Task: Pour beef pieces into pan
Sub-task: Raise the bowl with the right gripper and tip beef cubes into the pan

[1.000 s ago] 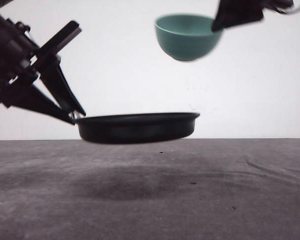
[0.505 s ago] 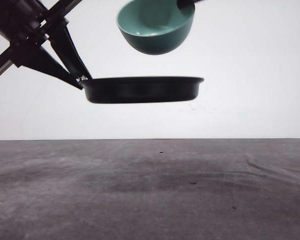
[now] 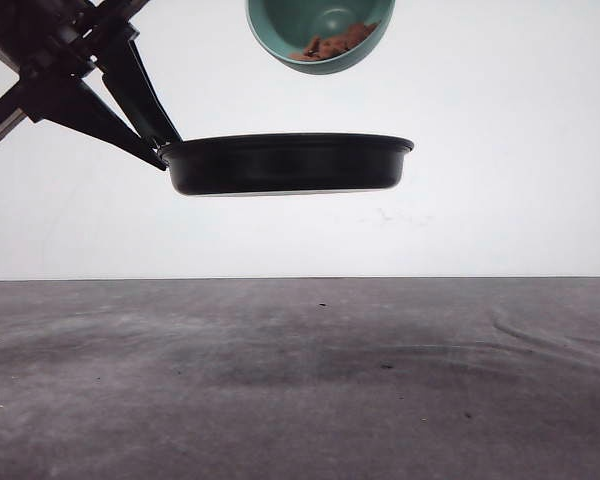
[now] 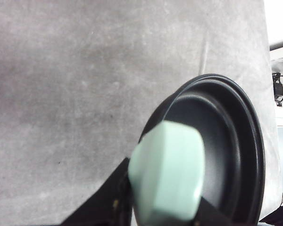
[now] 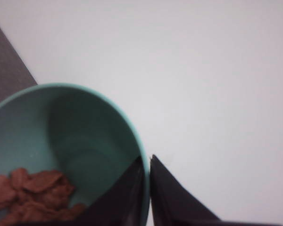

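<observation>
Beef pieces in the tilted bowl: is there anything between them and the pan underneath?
Nothing visible. The beef pieces sit at the lowered lip of the teal bowl, which hangs tilted above the pan with open air between. The left gripper holds the pan off the table by its rim.

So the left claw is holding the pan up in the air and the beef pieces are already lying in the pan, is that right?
Not quite. The left claw holds the pan aloft, but the beef pieces are still in the tilted bowl above it, as the front view shows.
</observation>
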Motion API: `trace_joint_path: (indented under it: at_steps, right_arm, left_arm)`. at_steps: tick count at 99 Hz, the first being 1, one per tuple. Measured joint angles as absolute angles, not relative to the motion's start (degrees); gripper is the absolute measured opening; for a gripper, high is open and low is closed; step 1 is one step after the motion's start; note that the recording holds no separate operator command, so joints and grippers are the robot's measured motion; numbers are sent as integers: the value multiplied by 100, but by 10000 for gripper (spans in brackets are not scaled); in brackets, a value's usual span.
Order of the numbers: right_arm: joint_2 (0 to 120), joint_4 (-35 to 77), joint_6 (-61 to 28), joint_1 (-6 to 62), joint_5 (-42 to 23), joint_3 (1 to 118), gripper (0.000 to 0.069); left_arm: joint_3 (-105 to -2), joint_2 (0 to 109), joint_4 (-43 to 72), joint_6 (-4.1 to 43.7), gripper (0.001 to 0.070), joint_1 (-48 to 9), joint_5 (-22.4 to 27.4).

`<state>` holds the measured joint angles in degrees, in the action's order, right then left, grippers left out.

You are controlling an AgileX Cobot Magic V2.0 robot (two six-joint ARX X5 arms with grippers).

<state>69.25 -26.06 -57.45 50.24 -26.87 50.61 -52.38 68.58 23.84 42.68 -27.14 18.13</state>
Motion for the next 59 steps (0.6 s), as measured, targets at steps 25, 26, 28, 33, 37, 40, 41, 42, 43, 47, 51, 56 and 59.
trace_joint_path:
  at_steps: [25,26,28,33,37,40,41,42,43,47,51,56,59]
  right_arm:
    - [6925,-2606,-6420,5035,-2193,5061,13]
    - [6925,-2609,-6449,5037,-2161,5061,13]
    - [6925,-2613,-6514,5037,-2091,5061,13]
    - [6925,-2615,-6683,5057,-1940,5061,13]
    - [6925,-2615,-6783,5072,-1844,5061,13]
    - [6925,-2617,-6853,5094,-1809,5061,13]
    - [6925,-2617,-6875,5100,-1806,5061,13]
    - [6925,-2617,-6888,5107,-1798,5061,13]
    - [6925,-2617,-6901,5113,-1798,5061,13]
    - [6925,-2617,-6971,5146,-1798,5061,13]
    - [6925,-2617,-7046,5177,-1798,5061,13]
    - [6925,-2620,-7159,5212,-1798,5061,13]
    - [6925,-2620,-7238,5231,-1796,5061,13]
  left_arm:
    - [-5238,6858,2386,4289,45,-2714,1826]
    - [-5238,6858,2386,4289,45,-2714,1826]
    - [-5238,6858,2386,4289,45,-2714,1826]
    - [-5238,6858,2381,4289,45,-2714,1826]
    - [-5238,6858,2384,4289,45,-2714,1826]
    - [-5238,6858,2384,4289,45,-2714,1826]
    - [-5238,6858,2384,4289,45,-2714,1826]
    - [-5238,6858,2384,4289,45,-2714,1826]
    - [-5238,6858,2384,4289,45,-2714,1828]
    - [-5238,6858,2384,4289,45,-2714,1826]
    - [-5238,6858,2384,4289,45,-2714,1826]
    - [-5238,6858,2384,4289,45,-2714,1826]
    - [-5238,6858,2384,4289,45,-2714,1828]
